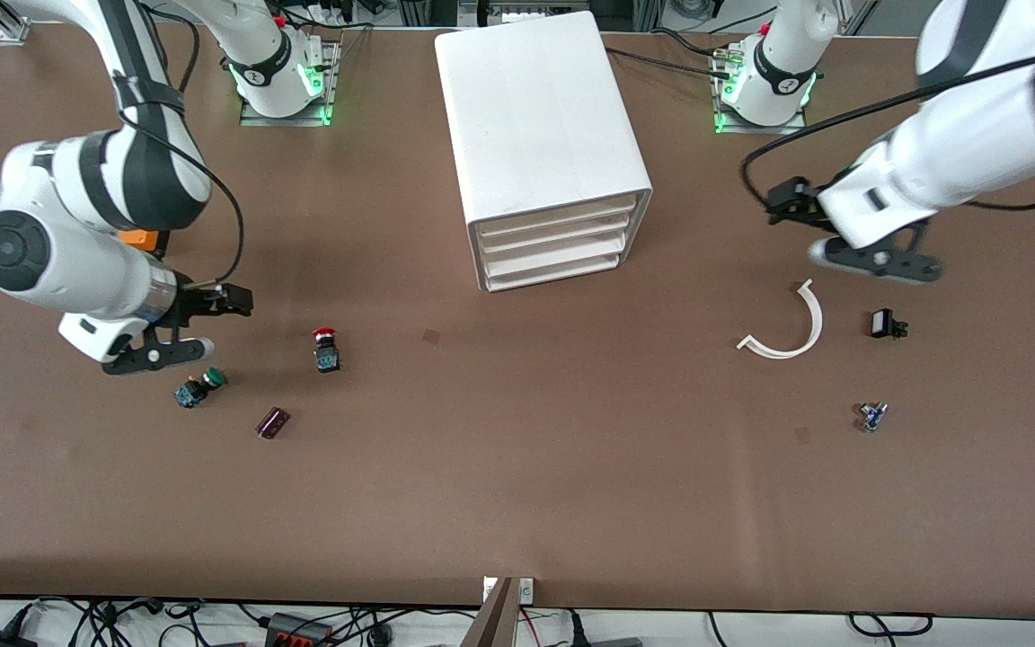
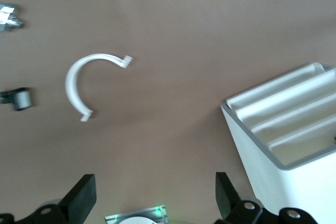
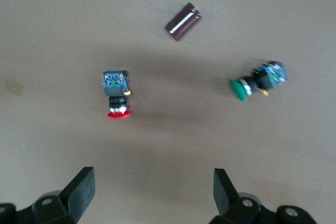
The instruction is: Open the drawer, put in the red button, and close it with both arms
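We note red button (image 1: pixel 325 348) lying on bench (image 1: pixel 517 467) toward right arm's end; drawer unit (image 1: pixel 543 148) closed. Right gripper (image 3: pixel 152 192) over bench near button, left gripper (image 2: pixel 155 198) near drawer unit, fingers of both released, empty.

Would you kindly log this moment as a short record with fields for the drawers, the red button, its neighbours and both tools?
drawer unit: white drawer unit mid-table, all drawers shut
red button: red button lies on the table toward the right arm's end, untouched
neighbours: green button and dark cylinder, both nearer the front camera than the red button
right tool: right tool open, empty, over the table beside the green button
left tool: left tool open, empty, over the table near the white curved piece
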Available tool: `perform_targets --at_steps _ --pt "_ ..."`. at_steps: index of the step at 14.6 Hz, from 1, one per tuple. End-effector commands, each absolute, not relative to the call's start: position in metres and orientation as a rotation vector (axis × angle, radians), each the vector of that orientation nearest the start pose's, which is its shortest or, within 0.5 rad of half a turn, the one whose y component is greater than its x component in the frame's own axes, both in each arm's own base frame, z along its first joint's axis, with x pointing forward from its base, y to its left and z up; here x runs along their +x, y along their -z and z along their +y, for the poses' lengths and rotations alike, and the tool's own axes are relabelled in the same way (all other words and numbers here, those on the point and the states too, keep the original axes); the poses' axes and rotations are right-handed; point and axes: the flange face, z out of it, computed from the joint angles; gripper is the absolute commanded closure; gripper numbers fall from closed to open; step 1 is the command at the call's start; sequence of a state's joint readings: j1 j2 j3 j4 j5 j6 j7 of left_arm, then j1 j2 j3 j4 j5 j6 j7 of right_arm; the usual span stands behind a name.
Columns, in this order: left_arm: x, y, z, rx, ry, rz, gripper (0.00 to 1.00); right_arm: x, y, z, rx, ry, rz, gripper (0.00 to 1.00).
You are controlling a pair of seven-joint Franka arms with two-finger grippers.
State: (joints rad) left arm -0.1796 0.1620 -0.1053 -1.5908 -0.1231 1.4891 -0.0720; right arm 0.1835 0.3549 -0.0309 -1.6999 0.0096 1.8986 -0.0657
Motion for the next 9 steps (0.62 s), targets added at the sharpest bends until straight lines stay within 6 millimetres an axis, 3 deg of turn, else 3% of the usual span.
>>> perform_targets --at_steps 1,3,6,7,9 --pt "0.559 -0.460 -0.237 -3.166 -0.667 0.443 0.00 0.636 -0.323 0.116 -3.126 -0.272 -0.372 0.00" --pt "0.559 -0.410 -0.269 -3.201 -0.819 0.466 0.00 0.638 -0.297 0.129 -3.124 -0.274 -0.403 0.00" --pt "0.569 -0.329 -0.291 -3.377 -1.122 0.303 0.00 0.640 -0.264 0.148 -3.124 -0.252 -0.445 0.00" --pt "0.572 -0.317 -0.295 -3.424 -1.155 0.259 0.00 0.639 -0.253 0.157 -3.127 -0.251 -0.452 0.00" --pt "0.579 -0.295 -0.305 -3.583 -1.169 0.330 0.00 0.638 -0.233 0.165 -3.128 -0.251 -0.453 0.00"
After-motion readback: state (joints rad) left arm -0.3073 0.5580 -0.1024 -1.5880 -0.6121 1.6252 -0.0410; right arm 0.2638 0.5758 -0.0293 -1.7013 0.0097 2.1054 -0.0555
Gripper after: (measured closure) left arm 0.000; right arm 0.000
